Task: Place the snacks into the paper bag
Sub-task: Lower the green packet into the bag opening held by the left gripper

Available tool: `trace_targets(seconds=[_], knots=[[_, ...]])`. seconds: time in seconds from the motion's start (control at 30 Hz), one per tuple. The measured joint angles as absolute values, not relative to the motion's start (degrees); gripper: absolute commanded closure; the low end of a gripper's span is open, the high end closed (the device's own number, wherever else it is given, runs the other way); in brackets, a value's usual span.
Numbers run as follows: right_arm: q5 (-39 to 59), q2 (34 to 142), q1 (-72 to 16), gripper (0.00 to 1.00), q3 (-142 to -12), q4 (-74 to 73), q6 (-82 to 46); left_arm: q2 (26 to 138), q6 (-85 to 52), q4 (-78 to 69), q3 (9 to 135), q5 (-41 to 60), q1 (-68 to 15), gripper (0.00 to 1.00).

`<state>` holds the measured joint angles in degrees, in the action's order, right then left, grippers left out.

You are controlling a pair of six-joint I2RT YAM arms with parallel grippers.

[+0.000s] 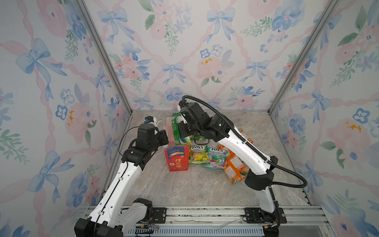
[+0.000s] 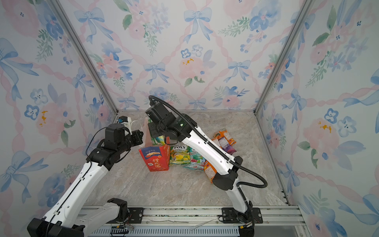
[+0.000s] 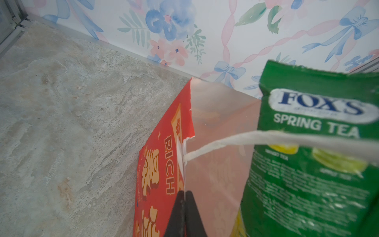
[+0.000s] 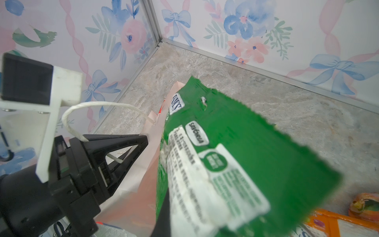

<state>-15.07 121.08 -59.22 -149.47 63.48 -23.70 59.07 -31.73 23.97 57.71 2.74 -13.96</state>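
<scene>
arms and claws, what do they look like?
Both have white shells with black joints and bases. The right arm carries a black ribbed conduit; the left arm a thin black cable. The left claw is black, with triangular open-frame fingers and a white camera bracket behind. The right claw is black, mostly hidden.

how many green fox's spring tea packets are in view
2: one green glossy FOX'S packet held by the right gripper at the tall red paper bag's mouth, a second packet lying flat beside the bag. More may hide under the right arm.
</scene>
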Motion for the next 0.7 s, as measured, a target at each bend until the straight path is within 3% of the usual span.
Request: trace_targets(seconds=[0.47,0.53,0.7], knots=[[-15.05,123.96,-59.20,0.96,-149.47,63.55,-24.71,58.92,-31.73,23.70,57.58,3.05,-13.96,1.00],[-15.05,123.96,-59.20,0.83,-149.47,63.53,-24.75,58.92,-31.75,23.70,57.58,3.07,-13.96,1.00],[-15.07,123.96,-59.02,0.77,-149.47,63.42,-25.10,58.92,-31.75,23.66,57.58,3.09,-13.96,1.00]])
